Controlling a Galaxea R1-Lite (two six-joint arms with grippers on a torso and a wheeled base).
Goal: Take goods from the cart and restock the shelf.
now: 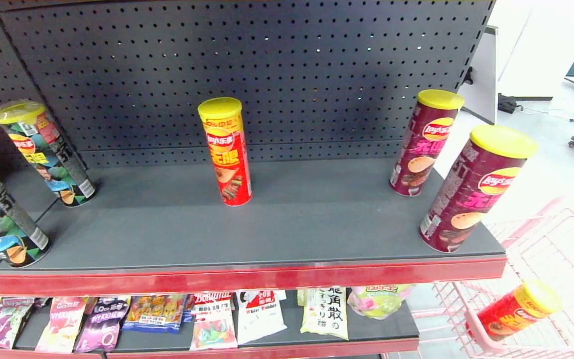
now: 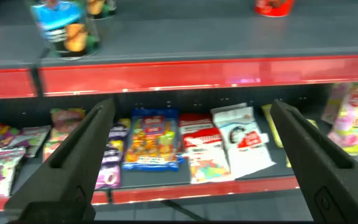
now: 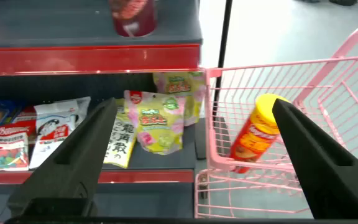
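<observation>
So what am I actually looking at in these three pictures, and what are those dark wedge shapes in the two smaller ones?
This is a two-armed robot on wheels, restocking a shop shelf. The big picture comes from a camera on its head, looking down at the shelf. On it stand a red can, two maroon cans at the right and green-patterned cans at the left. The smaller pictures come from cameras on its wrists. The dark wedges are gripper fingers. The left gripper faces snack bags on the lower shelf. The right gripper faces the pink cart, where a second red can waits. Both grippers are open and hold nothing.
</observation>
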